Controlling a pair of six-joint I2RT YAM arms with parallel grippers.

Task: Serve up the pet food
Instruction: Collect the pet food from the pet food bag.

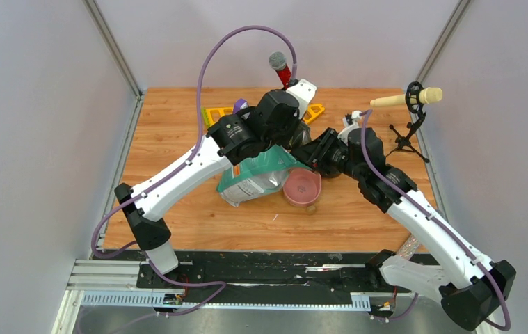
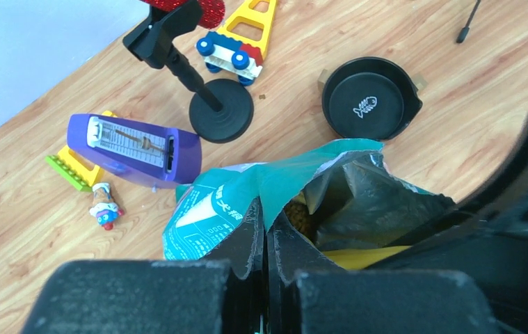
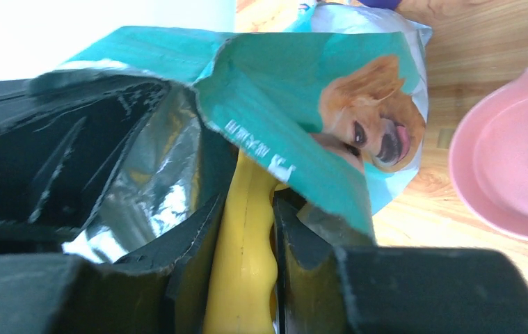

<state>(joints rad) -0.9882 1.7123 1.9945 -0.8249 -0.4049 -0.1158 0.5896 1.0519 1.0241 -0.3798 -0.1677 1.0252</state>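
Handle of the scoop (image 3: pixel 241 278) sat clamped in the right claw (image 3: pixel 247 209), long axis pointing straight ahead into the bag (image 3: pixel 296 83) mouth. The left claw (image 2: pixel 266 233) pinched the bag's rim. The kibble (image 2: pixel 301 217) lay down inside, beyond the scoop's hidden end; the pink bowl (image 3: pixel 518 167) stood just right of the bag.

Both my arms are the same build: glossy white shell links, black cylindrical joint housings. Left arm (image 1: pixel 177 175), right arm (image 1: pixel 431 226). A thin purple cable (image 1: pixel 254 27) arcs off the left one, and a second purple cable (image 1: pixel 363 139) runs along the right one. There's a chunky black block (image 1: pixel 146 226) low on each arm. Left fingers (image 2: pixel 243 243) are matte black grainy plastic, flat tapered blades. Right fingers (image 3: pixel 302 243) are the same black. Wrist bodies are black with a speckled texture.
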